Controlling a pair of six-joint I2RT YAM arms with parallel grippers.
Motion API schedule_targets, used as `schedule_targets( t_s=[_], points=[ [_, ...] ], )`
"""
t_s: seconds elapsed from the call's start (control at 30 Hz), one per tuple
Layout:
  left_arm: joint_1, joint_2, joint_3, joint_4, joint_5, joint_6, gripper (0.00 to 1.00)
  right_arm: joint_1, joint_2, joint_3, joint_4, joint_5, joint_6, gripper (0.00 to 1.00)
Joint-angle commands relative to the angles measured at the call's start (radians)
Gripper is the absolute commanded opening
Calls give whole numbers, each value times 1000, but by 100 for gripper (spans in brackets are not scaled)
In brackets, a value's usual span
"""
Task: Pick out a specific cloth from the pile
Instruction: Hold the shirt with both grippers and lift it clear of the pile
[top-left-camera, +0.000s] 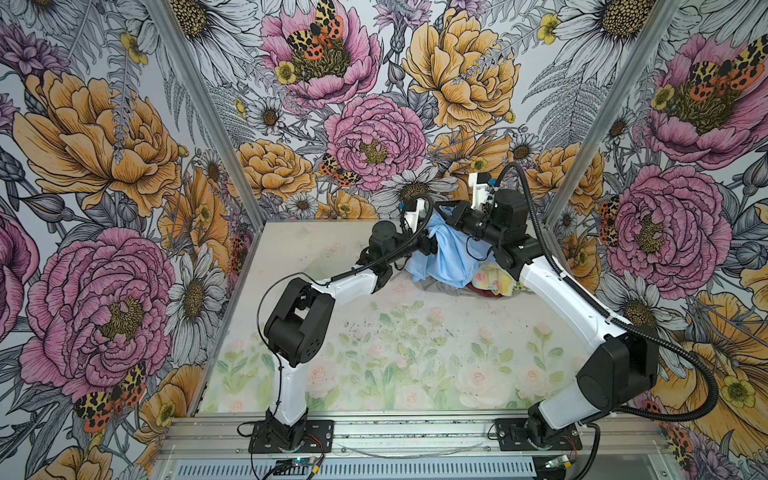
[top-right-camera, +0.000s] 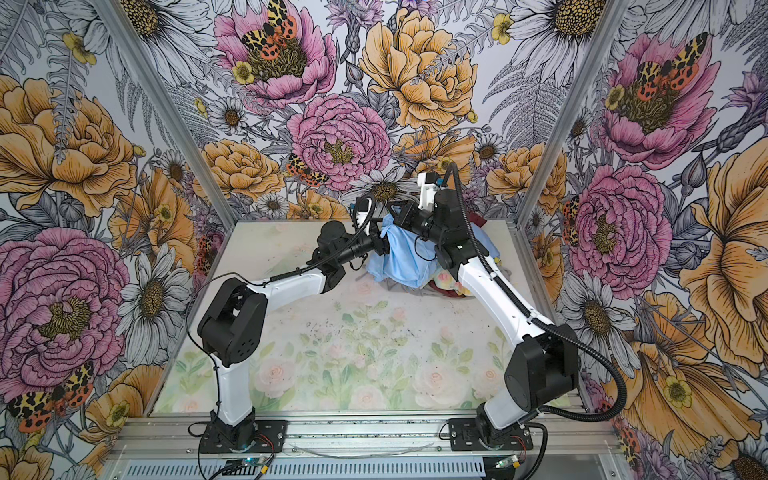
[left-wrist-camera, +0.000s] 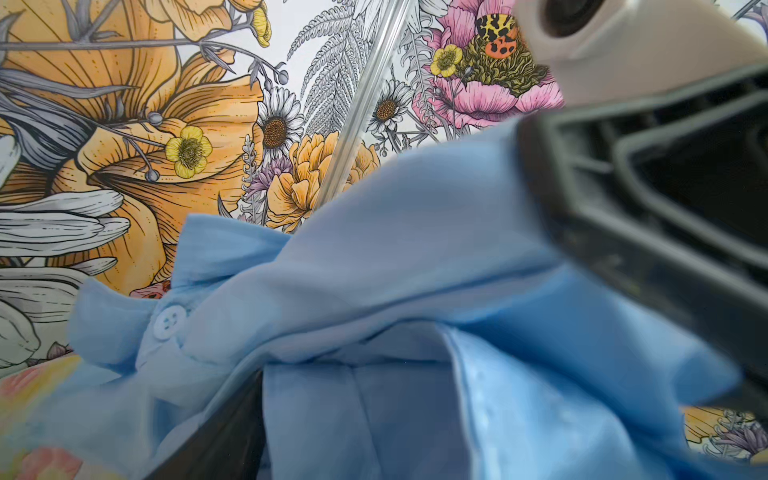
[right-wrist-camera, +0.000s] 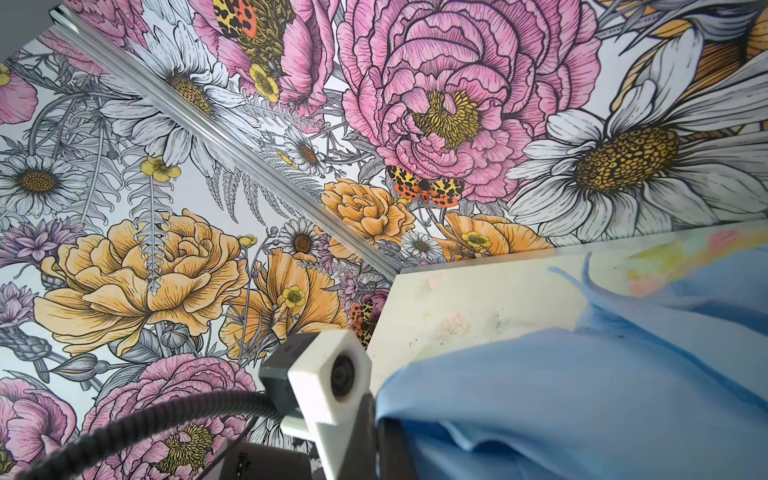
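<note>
The cloth (top-left-camera: 449, 257) is light sky-blue and hangs bunched above the back right of the table in both top views (top-right-camera: 399, 262). My right gripper (top-left-camera: 448, 212) is shut on its upper part; in the right wrist view the blue fabric (right-wrist-camera: 582, 395) comes out from between the closed dark fingers (right-wrist-camera: 386, 449). My left gripper (top-left-camera: 432, 245) presses against the cloth's left side. Its jaws stand open, with one dark finger (left-wrist-camera: 216, 436) far out to the side and buttoned blue fabric (left-wrist-camera: 415, 249) lying between them. The pile (top-left-camera: 494, 282) lies under the hanging cloth, showing pastel floral and dark maroon fabric.
The table (top-left-camera: 374, 332) has a pale rose print. Flowered walls close in the left, back and right, with metal posts (top-left-camera: 582, 166) at the corners. The right arm's forearm (top-left-camera: 561, 291) passes beside the pile. Both arm bases sit on the front rail (top-left-camera: 415, 432).
</note>
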Motion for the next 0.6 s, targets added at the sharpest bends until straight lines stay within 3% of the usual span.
schedule_targets(
  t_s=[0.0,0.17,0.57],
  points=[
    [-16,38,16,137,52,-63,80,-2,-35,-6,54,-28,28,0],
    [-36,70,21,231,46,-82,88,-1,-38,-15,65,-42,46,0],
    [-56,144,97,416,-98,-155,84,4,-59,-85,127,-27,111,0]
  ],
)
